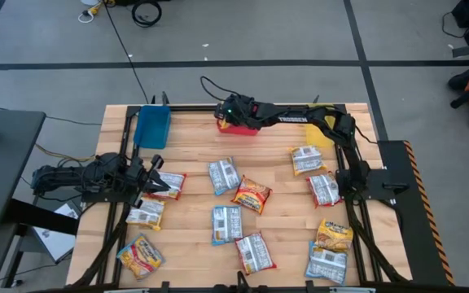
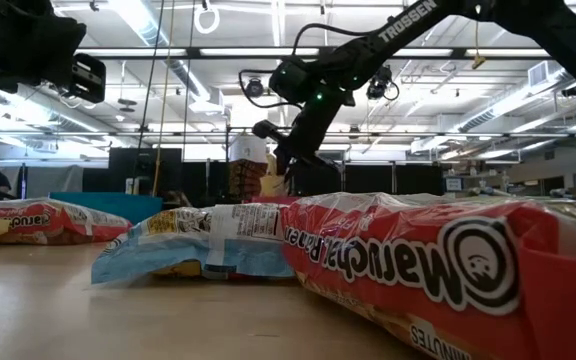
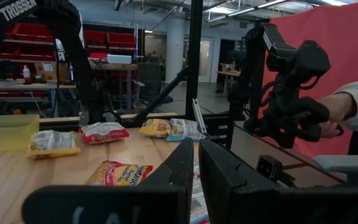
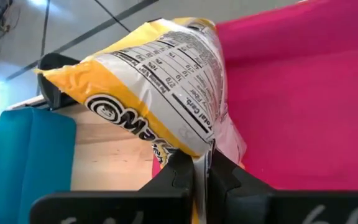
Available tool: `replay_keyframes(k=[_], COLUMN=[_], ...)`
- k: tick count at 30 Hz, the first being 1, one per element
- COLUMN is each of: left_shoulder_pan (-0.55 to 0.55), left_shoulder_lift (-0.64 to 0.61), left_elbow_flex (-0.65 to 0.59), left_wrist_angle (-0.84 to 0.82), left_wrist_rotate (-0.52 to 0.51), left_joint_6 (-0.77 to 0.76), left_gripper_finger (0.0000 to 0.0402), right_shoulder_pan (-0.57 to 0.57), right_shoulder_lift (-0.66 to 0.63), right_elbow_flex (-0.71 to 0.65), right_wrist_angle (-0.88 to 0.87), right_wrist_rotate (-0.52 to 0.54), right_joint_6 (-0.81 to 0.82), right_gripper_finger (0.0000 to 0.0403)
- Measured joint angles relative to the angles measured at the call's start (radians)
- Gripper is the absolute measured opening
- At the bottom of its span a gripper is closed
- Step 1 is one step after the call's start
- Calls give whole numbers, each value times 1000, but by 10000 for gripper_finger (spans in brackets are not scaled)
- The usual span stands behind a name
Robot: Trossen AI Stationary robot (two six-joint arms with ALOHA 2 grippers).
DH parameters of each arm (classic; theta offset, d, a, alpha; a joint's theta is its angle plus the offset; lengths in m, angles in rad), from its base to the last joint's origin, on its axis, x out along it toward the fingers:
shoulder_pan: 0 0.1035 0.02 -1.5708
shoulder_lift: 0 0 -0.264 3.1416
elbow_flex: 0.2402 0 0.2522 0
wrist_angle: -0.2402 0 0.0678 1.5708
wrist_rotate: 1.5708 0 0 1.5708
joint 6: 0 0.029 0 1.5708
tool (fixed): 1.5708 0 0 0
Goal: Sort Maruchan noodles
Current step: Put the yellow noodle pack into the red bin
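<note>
My right gripper (image 1: 228,110) is at the table's far edge, over the red bin (image 1: 244,128), and is shut on a yellow noodle packet (image 4: 160,87). The blue bin (image 1: 151,126) stands to the left of the red bin. Several more packets lie flat on the table, among them a red-and-white one (image 1: 168,185), a blue one (image 1: 224,175) and an orange one (image 1: 252,194). My left gripper (image 3: 194,165) is near the table's left edge, raised, beside the red-and-white packet. Its fingers are shut and empty. My right gripper pinches the yellow packet's flat sealed end edge (image 4: 199,154) between its two fingers. The rest of the packet stretches out beyond the fingertips, its printed back showing. It is lifted clear of the table, by the red bin's (image 4: 303,93) left wall.
A yellow bin (image 1: 322,138) stands at the far right, partly under my right arm. Packets lie across the middle, the near edge and the right side of the table (image 1: 194,146). A person's hand (image 3: 337,118) shows beyond the table's near edge.
</note>
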Motion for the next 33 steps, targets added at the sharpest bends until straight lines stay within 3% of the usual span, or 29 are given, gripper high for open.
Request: replay_keyframes(k=[7, 16, 26, 33], left_shoulder_pan=[0, 0, 0, 0], left_shoulder_lift=[0, 0, 0, 0], left_elbow_flex=[0, 0, 0, 0], left_wrist_angle=[0, 0, 0, 0], left_wrist_rotate=[0, 0, 0, 0], left_joint_6=[0, 0, 0, 0], left_gripper_finger=[32, 32, 32, 32], right_shoulder_pan=[-7, -57, -82, -82], right_shoulder_lift=[-48, -54, -51, -50], right_elbow_flex=[-2, -1, -1, -1], right_wrist_angle=[19, -51, -183, -144], right_wrist_rotate=[-42, -232, -291, -262], right_joint_6=[-2, 16, 26, 18], right_gripper_finger=[17, 18, 18, 18])
